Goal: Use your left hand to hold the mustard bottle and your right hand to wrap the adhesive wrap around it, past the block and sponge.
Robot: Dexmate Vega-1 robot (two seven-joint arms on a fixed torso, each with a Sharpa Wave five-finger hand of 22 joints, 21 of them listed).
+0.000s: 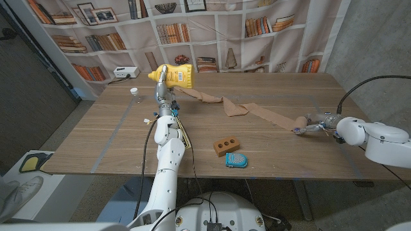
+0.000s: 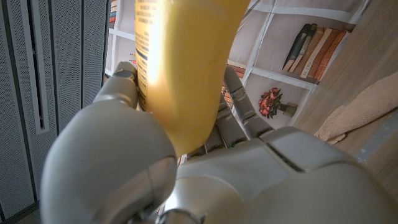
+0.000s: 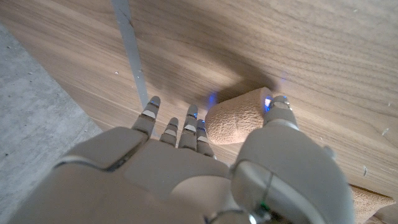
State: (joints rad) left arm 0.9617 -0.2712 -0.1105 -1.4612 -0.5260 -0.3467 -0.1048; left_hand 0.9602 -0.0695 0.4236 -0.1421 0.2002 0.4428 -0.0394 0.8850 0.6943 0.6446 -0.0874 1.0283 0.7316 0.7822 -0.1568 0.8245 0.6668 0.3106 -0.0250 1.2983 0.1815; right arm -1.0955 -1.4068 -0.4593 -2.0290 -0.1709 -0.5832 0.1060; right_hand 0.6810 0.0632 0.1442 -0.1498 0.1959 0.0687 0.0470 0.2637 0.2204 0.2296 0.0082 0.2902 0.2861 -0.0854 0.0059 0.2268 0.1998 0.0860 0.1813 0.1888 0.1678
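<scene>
Two robot hands in play here, so going left to right. My left robot hand (image 1: 164, 92) is wrapped around the mustard bottle (image 1: 174, 76), grasping it up near the far side of the desk (image 1: 115, 138); from the head view the bottle looks tipped over sideways with its cap pointing to my left. In the left wrist view the yellow bottle body (image 2: 180, 68) sits right between my fingers (image 2: 121, 84), so that grip is solid. A small white cap-looking thing (image 1: 134, 91) sits on the desk just off to the left of it.

From the bottle, the tan adhesive wrap (image 1: 247, 109) trails in a long loose strip across the desk toward my right side. Nearer to me, well apart from the strip, the brown block (image 1: 227, 146) and the blue sponge (image 1: 236, 160) sit just beside each other.

Over on the right, my right robot hand (image 1: 311, 123) is holding the roll end of the wrap (image 3: 239, 115), pinched between thumb and fingers (image 3: 186, 127), low over the desk.
</scene>
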